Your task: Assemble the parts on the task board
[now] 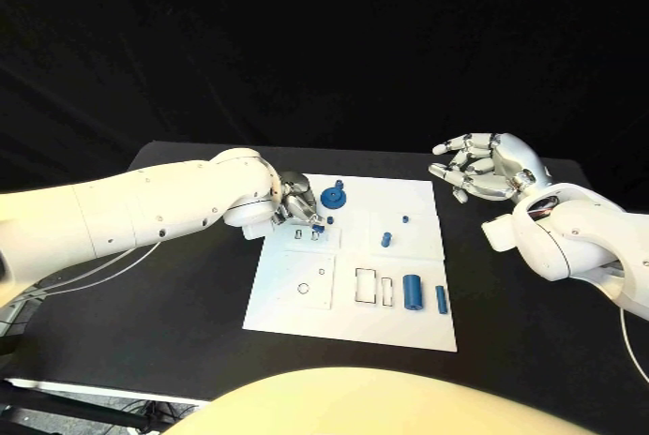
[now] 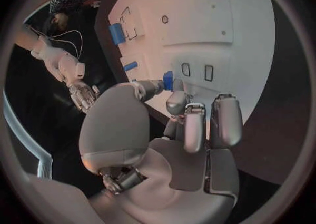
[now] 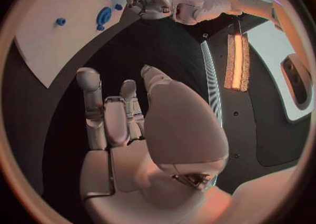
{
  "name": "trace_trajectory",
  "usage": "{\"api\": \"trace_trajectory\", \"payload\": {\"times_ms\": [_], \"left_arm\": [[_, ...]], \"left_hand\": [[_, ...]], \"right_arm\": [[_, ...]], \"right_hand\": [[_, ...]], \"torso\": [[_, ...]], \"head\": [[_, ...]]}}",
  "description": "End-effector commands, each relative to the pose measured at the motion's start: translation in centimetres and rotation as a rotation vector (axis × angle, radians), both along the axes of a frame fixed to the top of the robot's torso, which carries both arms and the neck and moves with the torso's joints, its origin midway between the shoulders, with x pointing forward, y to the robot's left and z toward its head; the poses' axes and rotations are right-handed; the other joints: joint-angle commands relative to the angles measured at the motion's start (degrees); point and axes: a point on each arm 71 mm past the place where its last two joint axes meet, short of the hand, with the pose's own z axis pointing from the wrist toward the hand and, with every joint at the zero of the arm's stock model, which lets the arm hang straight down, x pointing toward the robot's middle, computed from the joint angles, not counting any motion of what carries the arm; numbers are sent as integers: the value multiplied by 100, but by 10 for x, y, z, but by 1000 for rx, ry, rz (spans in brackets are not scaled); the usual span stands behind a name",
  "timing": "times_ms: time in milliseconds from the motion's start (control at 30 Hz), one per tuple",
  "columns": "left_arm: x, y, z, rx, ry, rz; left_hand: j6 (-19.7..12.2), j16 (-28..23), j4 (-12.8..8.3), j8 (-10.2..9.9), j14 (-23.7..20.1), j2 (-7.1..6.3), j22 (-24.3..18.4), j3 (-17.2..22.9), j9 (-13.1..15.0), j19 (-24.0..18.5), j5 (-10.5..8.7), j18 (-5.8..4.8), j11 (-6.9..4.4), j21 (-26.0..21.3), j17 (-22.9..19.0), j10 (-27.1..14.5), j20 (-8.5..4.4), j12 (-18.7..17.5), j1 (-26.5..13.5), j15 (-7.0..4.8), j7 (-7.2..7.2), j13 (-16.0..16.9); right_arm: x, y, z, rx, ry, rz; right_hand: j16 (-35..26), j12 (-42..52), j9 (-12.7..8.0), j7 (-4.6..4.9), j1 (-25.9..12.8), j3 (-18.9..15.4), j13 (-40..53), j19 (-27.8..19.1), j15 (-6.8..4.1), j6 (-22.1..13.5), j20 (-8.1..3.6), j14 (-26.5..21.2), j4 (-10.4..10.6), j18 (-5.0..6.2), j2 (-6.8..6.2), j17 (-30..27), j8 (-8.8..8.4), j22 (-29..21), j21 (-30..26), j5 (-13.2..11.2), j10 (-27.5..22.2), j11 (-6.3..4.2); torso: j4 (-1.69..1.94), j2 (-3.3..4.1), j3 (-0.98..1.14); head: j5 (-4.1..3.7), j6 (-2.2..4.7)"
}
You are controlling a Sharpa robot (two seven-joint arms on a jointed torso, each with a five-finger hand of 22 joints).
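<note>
Nearest the robot, at the board's five o'clock corner, a thick blue cylinder (image 1: 413, 289) and a slimmer blue rod (image 1: 441, 299) lie side by side, just beside two outlined rectangular slots (image 1: 376, 286). Toward the middle of the task board (image 1: 311, 315) sits a short blue peg (image 1: 387, 238), with a tiny blue stud (image 1: 404, 216) a little beyond it. At nine to ten o'clock the left hand (image 1: 296, 206) reaches over the board's edge, thumb and a finger pinching a small blue part (image 2: 168, 80) just above two little slots (image 2: 197, 70); the other fingers are curled beside it. At the board's eleven o'clock lies a round blue disc (image 1: 334, 198). Off the board at two o'clock, the right hand (image 1: 484, 167) hovers over the black table (image 1: 176, 304), fingers loosely bent, apart and holding nothing.

The parts look like light, stiff, smooth plastic, probably slippery; a fingertip pinch across the short sides, held upright, seems best for seating.
</note>
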Motion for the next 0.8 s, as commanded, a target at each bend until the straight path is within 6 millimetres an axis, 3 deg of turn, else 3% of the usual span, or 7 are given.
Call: {"api": "trace_trajectory", "payload": {"times_ms": [33, 100, 200, 800], "left_arm": [[1, -2, 0, 59, -61, -26], [0, -2, -2, 71, -64, -34], [-1, -4, -4, 89, -71, -46], [-6, -5, -12, 131, -42, -84]], "left_hand": [[164, 31, -936, 51, 552, -20, 28, 918, 903, 44, 161, -111, -16, 35, 1375, 58, -11, 28, -88, -53, -131, 25], [201, 31, -972, 69, 553, -49, 77, 919, 939, 82, 382, -121, -37, 50, 1376, 110, -30, 53, -150, -71, -151, 64], [231, 29, -993, 84, 553, -56, 128, 915, 965, 117, 511, -131, -48, 66, 1374, 141, -40, 64, -191, -81, -164, 82], [286, 30, -1014, 128, 553, -42, 149, 911, 1008, 136, 613, -135, -74, 73, 1376, 215, -54, 120, -247, -99, -193, 151]], "right_arm": [[-1, 1, 0, 4, 3, 21], [-1, 1, -1, 4, 4, 22], [-1, 1, -1, 4, 5, 23], [-1, 2, -2, 2, 16, 33]], "right_hand": [[-33, -37, 5, 33, -48, 35, -5, -35, -6, -22, 18, -24, 7, 110, 7, -5, 15, -9, -31, 14, -37, -4], [-41, -50, 5, 33, -59, 36, -25, -37, -5, -27, 19, -30, 7, 111, 4, -17, 19, -13, -43, 16, -53, -3], [-45, -62, 5, 33, -60, 36, -42, -41, -4, -29, 19, -32, 6, 113, 3, -23, 20, -16, -53, 17, -67, -3], [-56, -105, 3, 34, -59, 53, -102, -47, -3, -49, 21, -42, -5, 115, -4, -33, 29, -26, -84, 39, -115, -2]], "torso": [[-4, 5, 0], [-6, 5, -1], [-10, 3, 0], [-10, 8, -1]], "head": [[14, 1], [17, 1], [21, 1], [2, 1]]}}
